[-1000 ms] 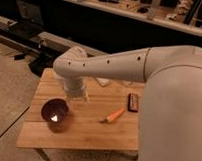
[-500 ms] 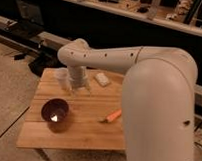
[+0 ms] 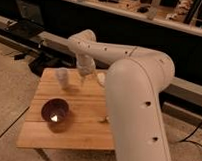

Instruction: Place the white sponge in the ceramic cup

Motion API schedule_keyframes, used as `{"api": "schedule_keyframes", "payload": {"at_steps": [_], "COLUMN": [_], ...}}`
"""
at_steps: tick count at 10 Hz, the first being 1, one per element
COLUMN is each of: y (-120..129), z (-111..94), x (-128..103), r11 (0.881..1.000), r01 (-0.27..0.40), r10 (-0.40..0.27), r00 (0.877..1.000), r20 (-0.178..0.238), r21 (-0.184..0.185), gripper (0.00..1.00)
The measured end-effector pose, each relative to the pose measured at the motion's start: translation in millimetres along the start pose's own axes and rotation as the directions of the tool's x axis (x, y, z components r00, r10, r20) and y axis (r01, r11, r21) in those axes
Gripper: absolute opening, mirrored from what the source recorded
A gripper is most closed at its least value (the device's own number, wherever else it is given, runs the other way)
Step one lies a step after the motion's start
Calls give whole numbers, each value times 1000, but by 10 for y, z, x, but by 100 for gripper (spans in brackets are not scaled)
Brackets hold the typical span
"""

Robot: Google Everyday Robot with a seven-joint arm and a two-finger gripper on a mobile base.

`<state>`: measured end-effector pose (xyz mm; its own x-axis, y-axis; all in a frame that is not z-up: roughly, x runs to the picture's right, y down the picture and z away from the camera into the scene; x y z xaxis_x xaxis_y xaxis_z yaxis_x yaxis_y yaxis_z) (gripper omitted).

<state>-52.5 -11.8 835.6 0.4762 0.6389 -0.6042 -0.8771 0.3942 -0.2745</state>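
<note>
The white sponge point(image 3: 101, 78) lies at the far edge of the wooden slat table point(image 3: 83, 125), just right of the gripper point(image 3: 84, 74) and partly hidden by the arm. A round dark bowl point(image 3: 55, 111) sits front-left. Farther back, the pale ceramic cup point(image 3: 62, 77) stands left of the gripper. The jaws gape wide and hold nothing. The smooth white arm point(image 3: 136, 101) bends over the table, wrist pointing down.

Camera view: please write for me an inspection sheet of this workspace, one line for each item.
Surface: wooden table, light wood.
Job's things: white sponge lying near the back edge, partly hidden by the arm; pale cup upright, back left.
Clutter: dark bowl, front left.
Grippers: gripper open, above the table between cup and sponge, holding nothing.
Cables: dark cable on the floor, right.
Surroundings: grey floor; dark wall behind.
</note>
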Motion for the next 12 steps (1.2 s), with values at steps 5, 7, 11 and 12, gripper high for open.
{"api": "schedule_keyframes", "payload": {"at_steps": [5,7,11,12], "y": [-656,-838,-987,-987], "z": [368,474,711,813], "x": [-288,-314,-444,-511], "r11": [1000,1000,1000,1000], "r01": [-1,-21,8,22], "r10": [1,21,-8,-22], "r00": [1000,1000,999,999], "r20": [3,-6,-41,-48], "r21": [0,-8,-1,-3], "gripper": [65,65,65,65]}}
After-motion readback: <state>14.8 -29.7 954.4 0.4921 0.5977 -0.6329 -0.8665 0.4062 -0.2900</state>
